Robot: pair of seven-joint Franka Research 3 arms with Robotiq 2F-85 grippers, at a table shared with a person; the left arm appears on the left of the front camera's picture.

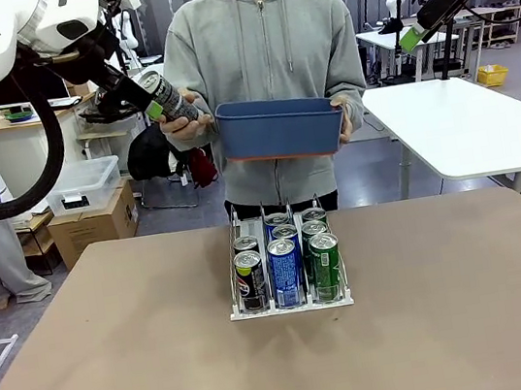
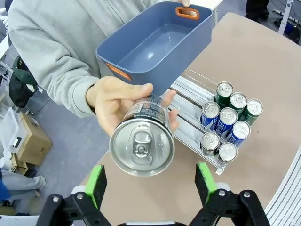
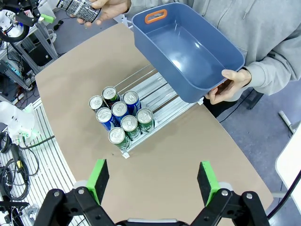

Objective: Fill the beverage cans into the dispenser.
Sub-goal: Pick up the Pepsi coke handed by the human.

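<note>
1. Jaws on the left gripper (image 2: pixel 149 181) and right gripper (image 3: pixel 153 178) stand open, empty.
2. Person's hand (image 2: pixel 113 101) offers a black can (image 2: pixel 142 140); an off-centre grip could drop it.
3. Rack (image 1: pixel 291 303) sits mid-table, eight cans loaded.

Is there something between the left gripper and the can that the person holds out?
Nothing visible. The left gripper is open with the black can directly before it, top toward it; only the person's hand wraps the can's far side.
</note>
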